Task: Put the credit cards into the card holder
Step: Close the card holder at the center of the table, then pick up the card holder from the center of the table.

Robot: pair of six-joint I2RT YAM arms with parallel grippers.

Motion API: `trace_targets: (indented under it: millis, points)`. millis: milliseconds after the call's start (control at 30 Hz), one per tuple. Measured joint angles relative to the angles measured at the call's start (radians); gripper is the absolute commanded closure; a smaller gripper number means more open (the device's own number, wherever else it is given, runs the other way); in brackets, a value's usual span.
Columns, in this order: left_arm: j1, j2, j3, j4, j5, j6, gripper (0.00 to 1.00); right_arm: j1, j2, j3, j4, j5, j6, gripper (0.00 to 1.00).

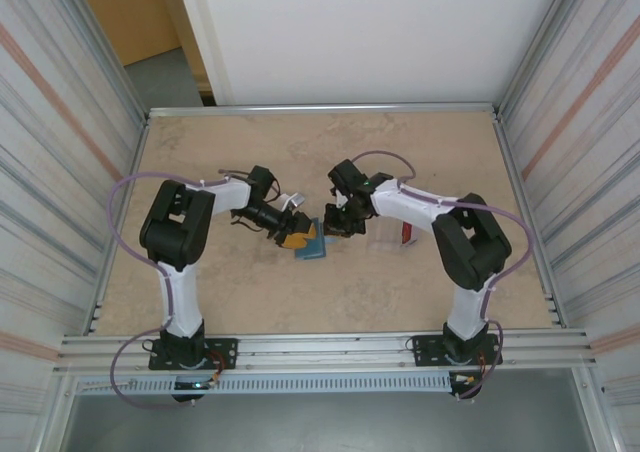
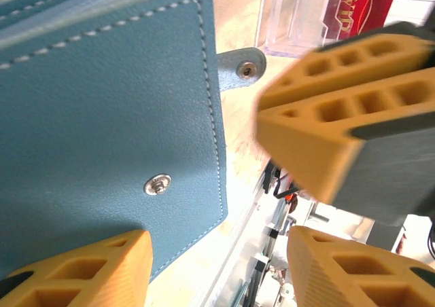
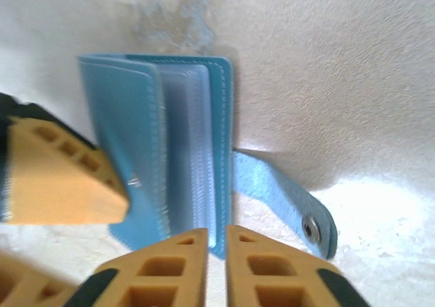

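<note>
- The card holder (image 1: 311, 245) is lying near the middle of the table (image 1: 300, 142), between the two grippers, with bare tabletop stretching far and near of it.
- A clear case (image 1: 385, 237) with red credit cards (image 1: 408, 234) is crowding the right side, just beside the right gripper (image 1: 335, 227).
- The holder is oblong, its long axis running roughly far to near. It is gaping partly open, and its strap (image 3: 279, 191) is sticking out sideways.
- It is teal-blue with pale stitching, a metal snap (image 2: 158, 184) and clear sleeves (image 3: 183, 117) inside.
- The right gripper's fingers are almost meeting, with the back cover's edge in the thin slit between them.
- The left gripper (image 1: 291, 234) is partly open, gripping nothing, with one finger (image 3: 61, 178) touching the front cover.
</note>
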Motion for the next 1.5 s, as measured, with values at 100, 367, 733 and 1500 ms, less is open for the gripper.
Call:
trace_targets:
  millis: [100, 367, 733, 1500]
  points:
    - [0.000, 0.000, 0.000, -0.004, -0.009, 0.005, 0.48, -0.002, -0.045, -0.015, 0.029, -0.013, 0.021, 0.98]
    - [0.000, 0.011, 0.000, -0.017, -0.032, 0.026, 0.67, -0.002, 0.035, -0.002, 0.148, -0.105, 0.066, 1.00]
    - [-0.001, 0.013, 0.013, -0.035, -0.034, 0.030, 0.56, -0.021, 0.160, 0.022, 0.183, -0.157, 0.069, 1.00]
    - [0.006, -0.015, 0.011, -0.053, -0.228, -0.025, 0.50, -0.037, 0.160, 0.019, 0.180, -0.153, 0.065, 1.00]
